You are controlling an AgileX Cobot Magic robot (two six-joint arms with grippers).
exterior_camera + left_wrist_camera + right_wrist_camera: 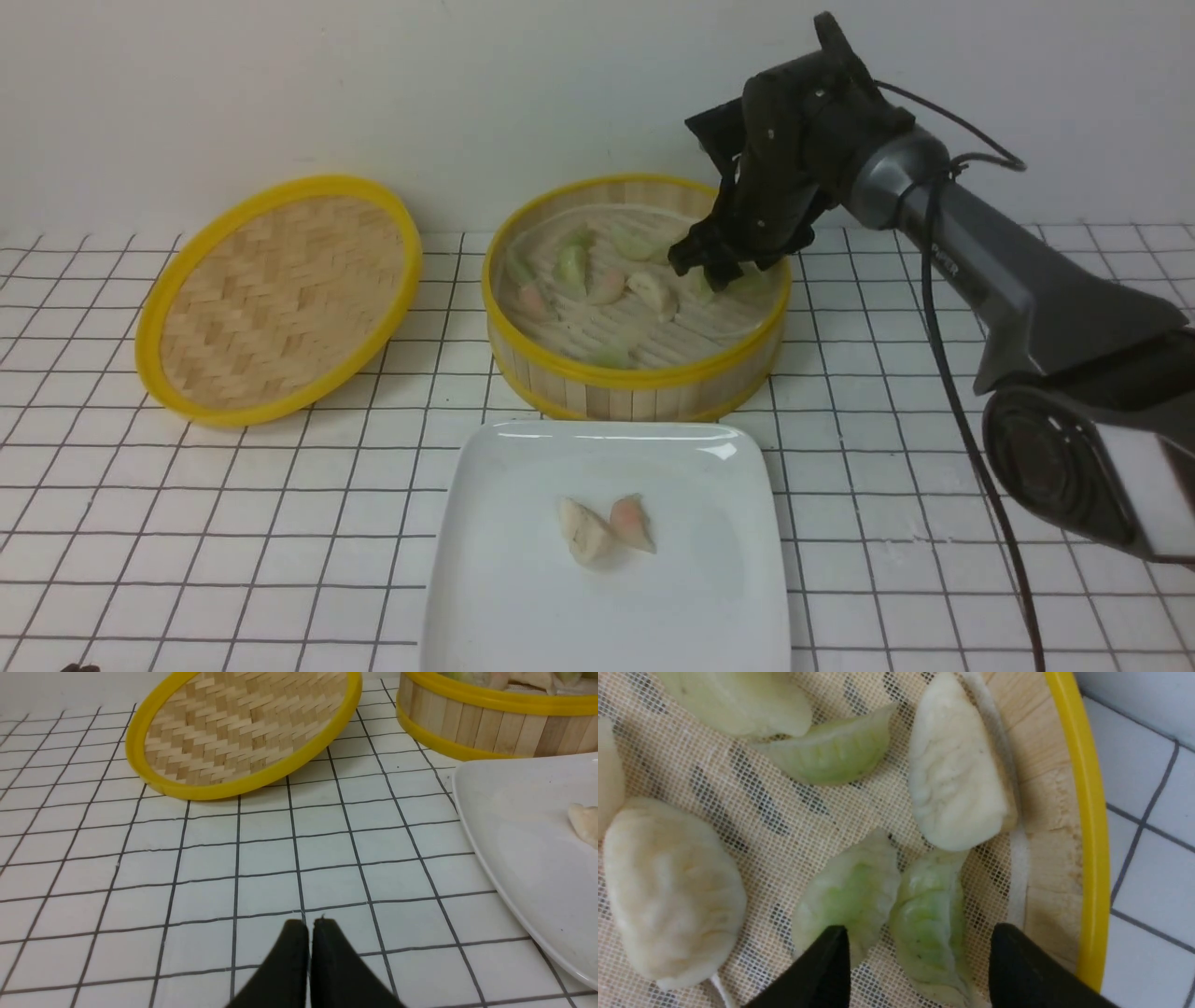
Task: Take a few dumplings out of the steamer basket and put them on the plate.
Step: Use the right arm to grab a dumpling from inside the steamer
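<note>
- Front view: the right gripper (724, 266) reaches down into the right side of the steamer basket (635, 378), low among the dumplings (569, 266). From this angle I cannot tell how far its jaws stand apart. The plate (523, 579) lies just in front of the basket, so each carry is short. It bears two pieces near its middle, a cream dumpling (583, 534) touching a pinkish dumpling (633, 523). The woven lid (280, 299) sits off to the left and seems tilted, leaving the basket open from above.
- Left wrist view: the left gripper (310, 926) hovers low over the tiled table (210, 858), jaws pressed together with nothing between them. It is well apart from basket and plate, and looks parked clear of the working arm.
- Right wrist view: the right gripper's jaws stand wide, one on either side of a pale green dumpling (931, 919). This dumpling lies on the mesh liner (738, 812), close to the basket wall. One finger (831, 961) overlaps a second green dumpling (850, 896) that touches the first, so closing may pinch or nudge both. A white dumpling (952, 779) leans against the wall just beyond. The straddle suggests a grasp lined up but not yet made.
</note>
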